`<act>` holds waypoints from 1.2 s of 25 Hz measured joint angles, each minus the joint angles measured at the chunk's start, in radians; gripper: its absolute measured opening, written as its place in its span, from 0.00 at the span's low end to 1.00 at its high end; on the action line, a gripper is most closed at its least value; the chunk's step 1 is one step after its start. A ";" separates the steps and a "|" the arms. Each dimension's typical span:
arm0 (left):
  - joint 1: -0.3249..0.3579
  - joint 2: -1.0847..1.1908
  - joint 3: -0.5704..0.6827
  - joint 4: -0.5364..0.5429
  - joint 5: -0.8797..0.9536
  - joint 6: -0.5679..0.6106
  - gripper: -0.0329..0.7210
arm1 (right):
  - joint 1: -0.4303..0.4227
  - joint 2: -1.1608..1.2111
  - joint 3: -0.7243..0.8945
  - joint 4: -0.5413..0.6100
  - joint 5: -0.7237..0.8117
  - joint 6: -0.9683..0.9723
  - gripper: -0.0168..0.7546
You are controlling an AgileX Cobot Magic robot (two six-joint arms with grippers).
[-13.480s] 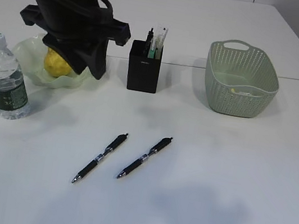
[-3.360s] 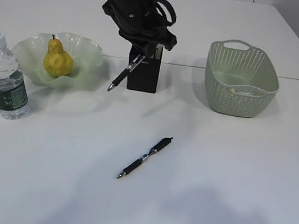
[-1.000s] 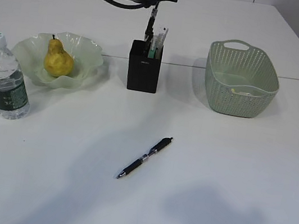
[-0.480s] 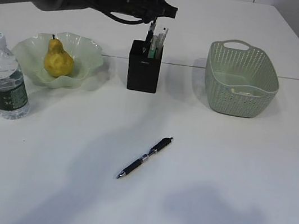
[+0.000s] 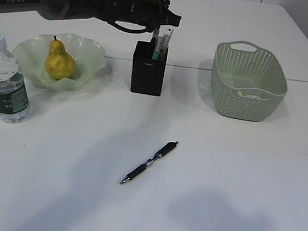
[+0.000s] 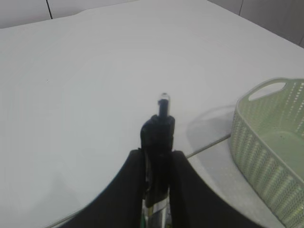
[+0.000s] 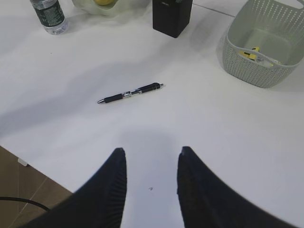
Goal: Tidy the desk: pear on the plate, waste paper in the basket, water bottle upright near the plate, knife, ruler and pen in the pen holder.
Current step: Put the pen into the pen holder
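Observation:
My left gripper (image 5: 158, 27) hangs just above the black pen holder (image 5: 148, 69), shut on a black pen (image 6: 159, 130) that points down into the holder. A whitish strip (image 5: 166, 38) and a green stick stand in the holder; I cannot tell which is the knife or the ruler. A second black pen (image 5: 148, 162) lies on the desk (image 5: 237, 181). The pear (image 5: 59, 62) sits in the pale green plate (image 5: 91, 54). Left of the plate the water bottle (image 5: 6, 80) stands upright. Waste paper (image 7: 255, 53) lies in the basket (image 5: 247, 80). My right gripper (image 7: 151, 152) is open high over the near desk.
The basket (image 6: 273, 142) stands to the right of the pen holder (image 7: 172, 16). The loose pen (image 7: 130, 93) lies alone in the middle of the desk. The desk's near edge and brown floor show at the lower left in the right wrist view.
My left arm has come down over the pen holder, and the held pen has sunk lower into it. The right gripper and the loose pen have not moved.

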 joint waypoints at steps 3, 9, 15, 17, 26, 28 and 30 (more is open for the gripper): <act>0.000 0.000 0.000 0.012 0.019 0.000 0.16 | 0.000 0.000 0.000 0.000 -0.007 0.000 0.41; 0.000 0.000 0.000 0.031 0.061 0.000 0.16 | 0.000 0.000 0.000 0.000 -0.021 0.000 0.41; 0.000 0.010 0.000 0.034 0.076 0.000 0.16 | 0.000 0.000 0.000 0.001 -0.022 0.000 0.41; 0.000 0.020 0.000 0.034 0.091 0.000 0.16 | 0.000 0.000 0.000 0.001 -0.023 0.000 0.41; 0.002 0.034 0.000 0.035 0.106 0.001 0.16 | 0.000 0.000 0.000 0.001 -0.026 0.000 0.41; 0.002 0.034 0.000 0.033 0.106 0.001 0.16 | 0.000 0.000 0.000 0.001 -0.026 0.000 0.41; 0.002 0.034 0.000 0.031 0.106 0.001 0.17 | 0.000 0.000 0.000 0.001 -0.027 0.000 0.41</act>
